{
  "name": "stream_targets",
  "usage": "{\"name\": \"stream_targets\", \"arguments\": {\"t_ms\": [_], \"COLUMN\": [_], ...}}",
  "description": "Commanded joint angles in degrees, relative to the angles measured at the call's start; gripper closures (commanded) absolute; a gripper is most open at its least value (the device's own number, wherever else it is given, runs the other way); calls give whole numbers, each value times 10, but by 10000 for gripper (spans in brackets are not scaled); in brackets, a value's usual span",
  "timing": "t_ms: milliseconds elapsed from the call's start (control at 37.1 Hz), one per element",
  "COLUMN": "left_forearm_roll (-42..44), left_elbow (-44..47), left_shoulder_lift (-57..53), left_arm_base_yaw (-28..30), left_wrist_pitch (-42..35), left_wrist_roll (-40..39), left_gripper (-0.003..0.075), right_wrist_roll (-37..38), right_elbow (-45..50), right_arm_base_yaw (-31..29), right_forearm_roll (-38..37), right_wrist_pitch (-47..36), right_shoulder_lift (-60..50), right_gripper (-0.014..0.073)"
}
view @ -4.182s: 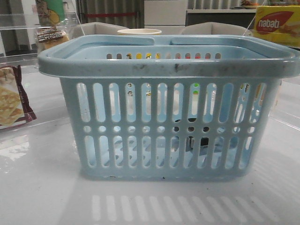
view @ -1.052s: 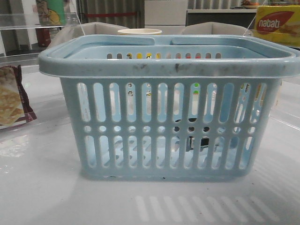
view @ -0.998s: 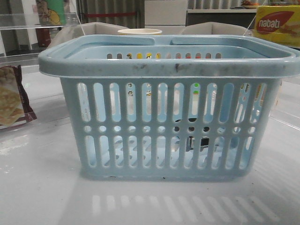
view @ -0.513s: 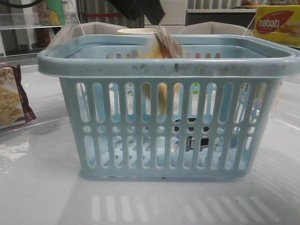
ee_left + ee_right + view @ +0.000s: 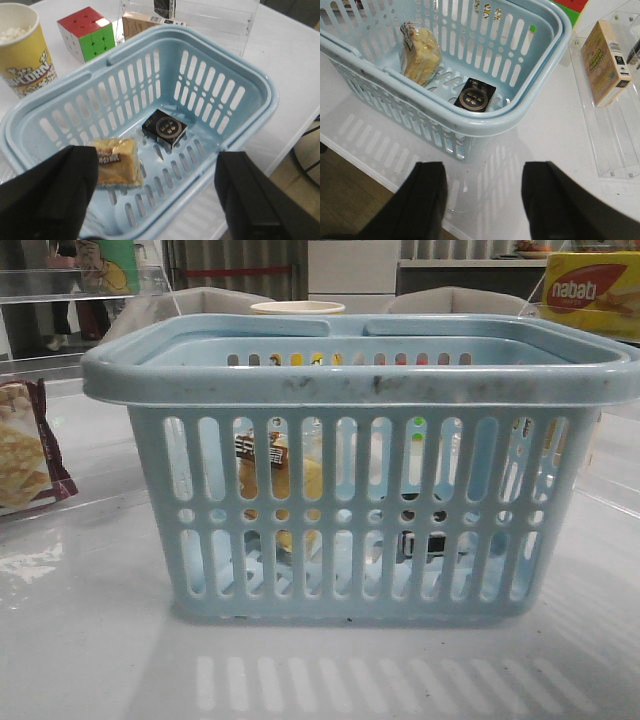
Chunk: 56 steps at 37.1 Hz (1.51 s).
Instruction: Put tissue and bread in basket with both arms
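Inside the basket (image 5: 235, 95) the bread (image 5: 116, 161) and the dark-topped tissue (image 5: 164, 129) lie apart on the floor, so the placing looks finished, and both the left gripper (image 5: 155, 200) and right gripper (image 5: 482, 202), spread wide and empty, need only withdraw

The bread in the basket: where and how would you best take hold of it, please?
Take the bread from above, across its narrower width. It lies on the floor of the basket, which is open only at the top; approaching from the side away from the wall looks freest.
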Motion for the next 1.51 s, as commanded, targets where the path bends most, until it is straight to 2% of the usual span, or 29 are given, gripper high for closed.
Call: {"name": "stream_targets", "arguments": {"t_ms": [0, 243, 378, 540, 675, 728, 782, 863, 944, 1025, 1484], "left_forearm_roll": [-2, 25, 86, 100, 100, 100, 100, 100, 100, 99, 97], "left_elbow": [47, 219, 274, 312, 326, 329, 329, 329, 329, 329, 329], "left_shoulder_lift": [-86, -288, -368, -415, -415, -415, -415, -415, -415, -415, -415], "left_arm_base_yaw": [2, 2, 2, 2, 2, 2, 2, 2, 2, 2, 2], "left_wrist_pitch": [-34, -27, 17, 45, 43, 43, 43, 41, 38, 38, 38], "left_wrist_roll": [-5, -7, -78, -85, -85, -85, -85, -85, -85, -85, -85], "left_gripper": [174, 174, 218, 281, 287, 288, 314, 402, 528, 631, 629], "right_wrist_roll": [-6, -6, -6, -6, -6, -6, -6, -6, -6, -6, -6], "right_elbow": [-14, -14, -14, -14, -14, -14, -14, -14, -14, -14, -14], "right_arm_base_yaw": [1, 1, 1, 1, 1, 1, 1, 1, 1, 1, 1], "right_forearm_roll": [-11, -11, -11, -11, -11, -11, -11, -11, -10, -10, -10], "right_wrist_pitch": [-36, -36, -37, -31, -9, 3, 12, 19, 20, 20, 20], "right_shoulder_lift": [1, 1, 1, 1, 1, 1, 1, 1, 1, 1, 1], "right_gripper": [144, 144, 144, 144, 150, 202, 301, 456, 571, 564, 564]}}
